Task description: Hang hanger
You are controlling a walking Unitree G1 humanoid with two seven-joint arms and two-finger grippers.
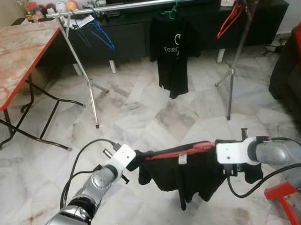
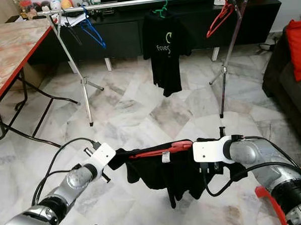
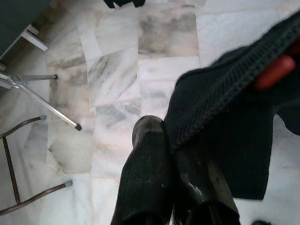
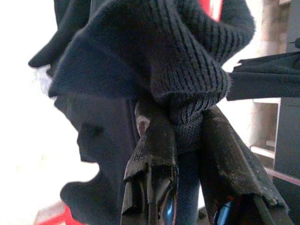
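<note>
A red hanger (image 1: 180, 152) carrying a black garment (image 1: 189, 176) is stretched level between left tool (image 1: 136, 161) and right tool (image 1: 215, 150), both clenched on its fabric, ready for the rail (image 1: 155, 2).

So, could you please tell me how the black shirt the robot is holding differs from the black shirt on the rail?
The held shirt sits bunched on a red hanger, gripped between the left hand and right hand, low above the floor. The rail shirt hangs straight from a green hanger on the rail, printed front showing. Both are black.
</note>
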